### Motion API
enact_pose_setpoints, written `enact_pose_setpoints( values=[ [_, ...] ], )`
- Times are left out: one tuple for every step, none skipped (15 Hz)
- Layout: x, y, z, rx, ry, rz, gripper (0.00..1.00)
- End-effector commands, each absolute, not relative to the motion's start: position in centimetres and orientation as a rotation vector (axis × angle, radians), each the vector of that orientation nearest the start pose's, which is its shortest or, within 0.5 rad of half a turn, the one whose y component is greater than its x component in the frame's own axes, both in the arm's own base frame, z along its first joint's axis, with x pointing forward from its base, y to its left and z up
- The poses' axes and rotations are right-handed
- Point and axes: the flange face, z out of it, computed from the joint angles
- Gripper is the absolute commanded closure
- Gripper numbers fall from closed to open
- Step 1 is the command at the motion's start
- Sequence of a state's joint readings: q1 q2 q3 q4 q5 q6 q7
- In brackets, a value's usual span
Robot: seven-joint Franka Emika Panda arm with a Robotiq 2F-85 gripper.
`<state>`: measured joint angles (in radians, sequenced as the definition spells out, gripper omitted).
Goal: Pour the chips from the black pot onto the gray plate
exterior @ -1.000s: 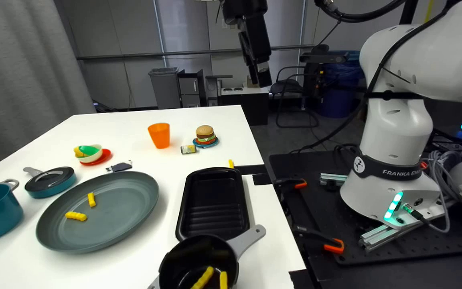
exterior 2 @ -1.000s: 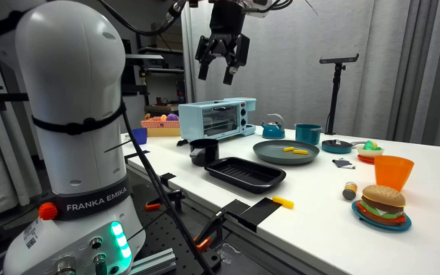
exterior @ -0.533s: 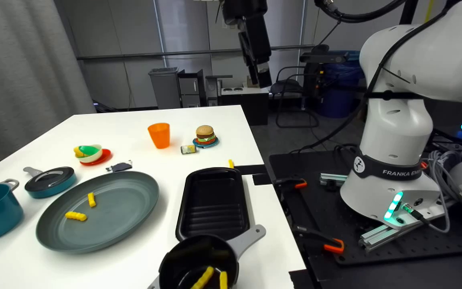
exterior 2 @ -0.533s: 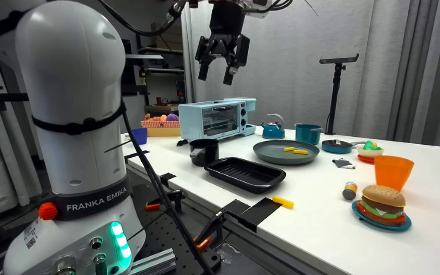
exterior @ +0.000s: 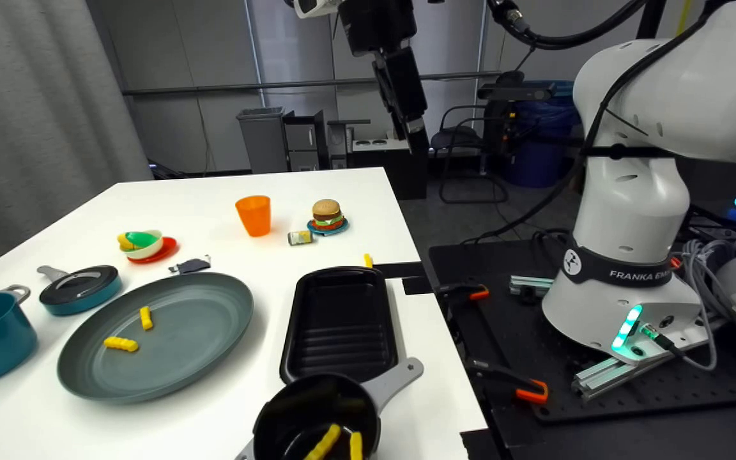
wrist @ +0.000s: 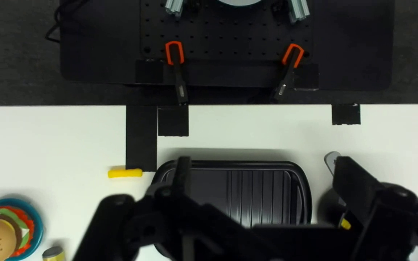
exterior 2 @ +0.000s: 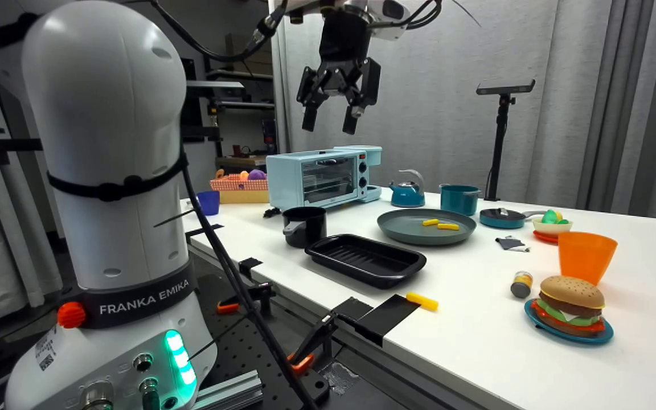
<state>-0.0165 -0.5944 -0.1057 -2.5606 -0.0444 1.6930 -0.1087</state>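
We are bringing the gripper [exterior 2: 329,124] slightly lower, its jaws standing wide and holding nothing.

Just now we are seeing only this small shift, in both exterior views, while the pot [exterior: 315,407] and the plate [exterior: 199,332] are keeping their places. At least two chips [exterior: 324,442] are lying in the pot, two more [exterior: 121,344] are resting on the plate, and a loose chip [exterior 2: 422,301] is touching black tape [wrist: 141,139] on the table [exterior 2: 470,319]. We are judging the pour unfinished: we are probably only beginning an approach, hanging well apart from the pot. We are needing its robot-side handle [exterior: 393,385] first, then a tip over the plate.
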Motion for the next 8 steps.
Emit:
enact_pose_setpoints(
  values=[
    [34.1, -3.5, 42.6, -3.146, -0.112, 0.507, 0.00],
    [34.2, -3.1, 42.0, -3.162, -0.138, 0.532, 0.00],
    [34.3, -2.6, 41.4, -3.176, -0.167, 0.550, 0.00],
    [34.4, -2.2, 40.7, -3.184, -0.196, 0.568, 0.00],
    [34.5, -1.8, 40.1, -3.191, -0.218, 0.585, 0.00],
    [34.5, -1.4, 39.4, -3.198, -0.242, 0.598, 0.00],
    [34.6, -1.1, 38.9, -3.201, -0.260, 0.610, 0.00],
    [34.7, -0.8, 38.2, -3.204, -0.278, 0.616, 0.00]
  ],
)
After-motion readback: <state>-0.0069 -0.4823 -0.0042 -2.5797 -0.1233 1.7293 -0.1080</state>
